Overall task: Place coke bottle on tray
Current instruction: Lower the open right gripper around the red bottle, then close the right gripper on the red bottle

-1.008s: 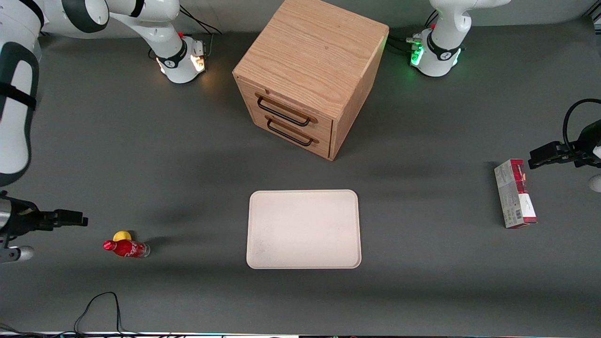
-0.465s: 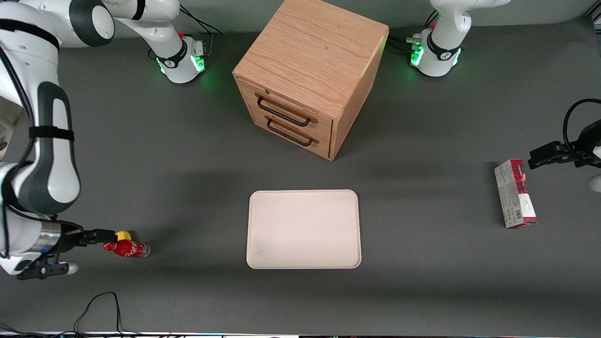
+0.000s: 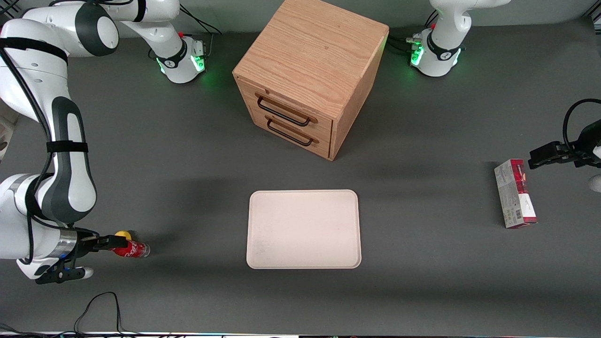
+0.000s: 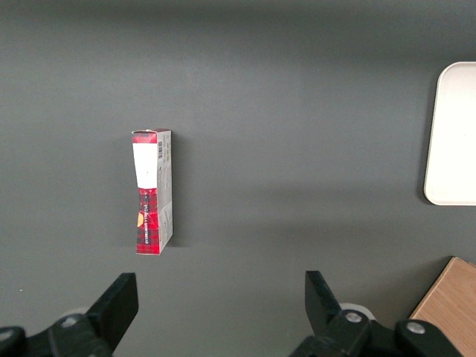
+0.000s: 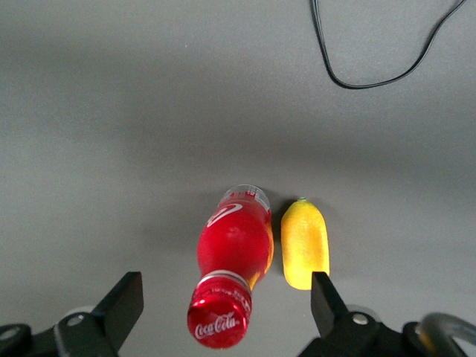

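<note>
The coke bottle [image 3: 134, 249] [image 5: 234, 249], small and red with white script on its cap, lies on its side on the grey table toward the working arm's end. My right gripper [image 3: 114, 242] [image 5: 223, 305] is open and hangs above the bottle's cap. One finger [image 5: 123, 301] is clear of the cap on one side. The other finger [image 5: 325, 297] is over the end of a yellow lemon-like lump [image 5: 305, 244]. The cream-white tray [image 3: 304, 228] lies bare at the table's middle, well away from the bottle.
The yellow lump [image 3: 123, 234] sits against the bottle, slightly farther from the front camera. A wooden two-drawer cabinet [image 3: 310, 70] stands farther back than the tray. A red-and-grey carton [image 3: 515, 193] lies toward the parked arm's end. A black cable [image 3: 98, 305] loops near the front edge.
The right arm has swung in from the table's edge. Its open gripper has travelled toward the bottle and now covers the cap. Bottle, lump and tray have stayed put.
</note>
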Robot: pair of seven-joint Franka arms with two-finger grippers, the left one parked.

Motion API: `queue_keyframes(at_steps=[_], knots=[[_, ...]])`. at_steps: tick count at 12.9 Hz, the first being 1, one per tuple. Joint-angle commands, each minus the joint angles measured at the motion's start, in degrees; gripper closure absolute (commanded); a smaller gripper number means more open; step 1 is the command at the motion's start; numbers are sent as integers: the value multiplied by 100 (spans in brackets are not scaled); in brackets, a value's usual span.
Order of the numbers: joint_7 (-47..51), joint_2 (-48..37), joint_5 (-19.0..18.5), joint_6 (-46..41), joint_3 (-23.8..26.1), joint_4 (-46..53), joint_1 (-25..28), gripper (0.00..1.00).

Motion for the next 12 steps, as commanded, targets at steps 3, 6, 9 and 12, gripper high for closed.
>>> queue_keyframes(at_steps=[3,6,9,12], knots=[[-83,-51,-279,-11,18,29,99,1],[-83,-68,-279,-20,18,38,99,6],[-91,-77,-279,-20,18,38,90,33],[-83,-86,-279,-29,9,38,90,49]])
